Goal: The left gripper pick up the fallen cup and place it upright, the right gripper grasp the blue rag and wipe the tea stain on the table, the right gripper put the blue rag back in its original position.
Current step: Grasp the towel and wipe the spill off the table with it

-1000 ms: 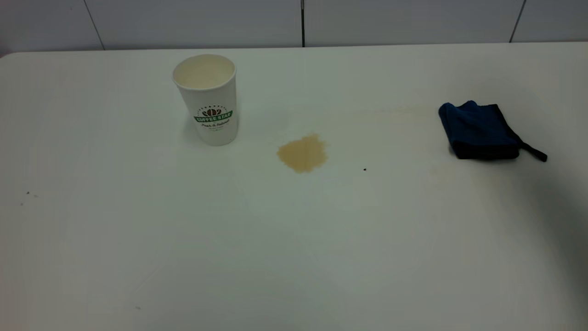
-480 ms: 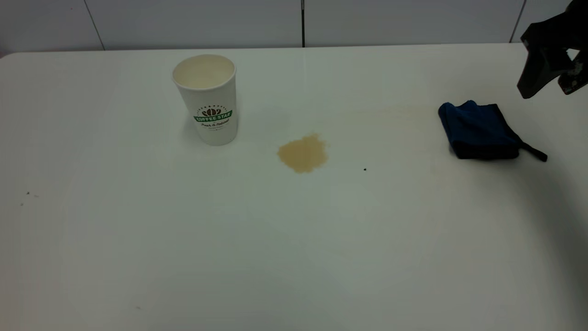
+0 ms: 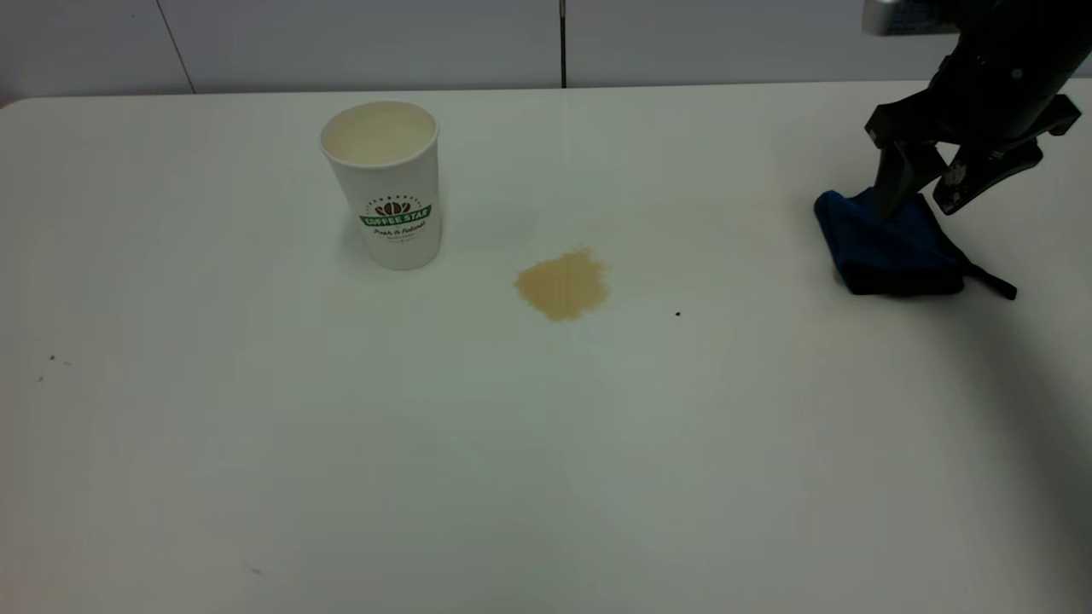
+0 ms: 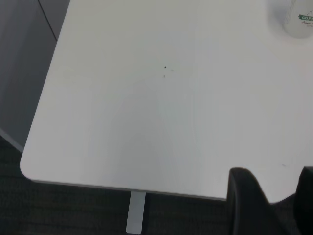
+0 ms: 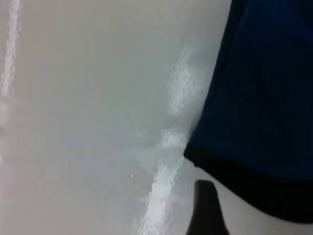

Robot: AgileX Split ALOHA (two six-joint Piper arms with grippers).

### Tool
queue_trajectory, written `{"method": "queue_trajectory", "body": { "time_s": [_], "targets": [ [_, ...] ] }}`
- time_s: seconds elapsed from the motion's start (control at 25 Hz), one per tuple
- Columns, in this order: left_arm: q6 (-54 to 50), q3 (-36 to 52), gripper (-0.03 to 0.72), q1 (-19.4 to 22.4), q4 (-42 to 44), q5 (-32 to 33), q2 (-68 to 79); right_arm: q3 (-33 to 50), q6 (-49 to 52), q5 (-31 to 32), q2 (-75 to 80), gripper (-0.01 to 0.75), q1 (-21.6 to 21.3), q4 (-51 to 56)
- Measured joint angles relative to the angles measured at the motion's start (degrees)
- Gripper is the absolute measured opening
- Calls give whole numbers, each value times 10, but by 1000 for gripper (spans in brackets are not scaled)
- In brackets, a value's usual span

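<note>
Now, nearest to you the table point(image 3: 546, 477) is bare white, with only some tiny dark specks point(image 3: 51, 359) at the left side. A little farther, near the middle, you see the tan tea stain point(image 3: 562, 285), and one small black dot point(image 3: 677, 314) lies to the right of it. The paper cup point(image 3: 388, 183) stands upright behind and to the left of the stain, near it but apart from it, with the open mouth up and a green logo on its front. At the right side of the table the blue rag point(image 3: 891, 245) lies folded, well apart from the stain. Your right gripper point(image 3: 920, 193) hangs over the far part of the rag with the fingers spread open; one finger points down onto the cloth and the other stands beside the far right edge, and the rag lies flat. The right wrist view shows the blue cloth very close, with one dark fingertip point(image 5: 206, 209) in front of it. Your left gripper point(image 4: 271, 205) is parked past the left front corner of the table, away from the cup, and its two fingers stand apart.
</note>
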Motion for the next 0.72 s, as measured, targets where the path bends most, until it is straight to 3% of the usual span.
{"method": "queue_trajectory", "body": {
  "time_s": [0.4,0.72],
  "targets": [
    [0,0,278,0,0,0,0,-136,22,34,117,588,-1,-14],
    [0,0,278,0,0,0,0,-179,73,51,152,583,-3,-62]
  ]
}}
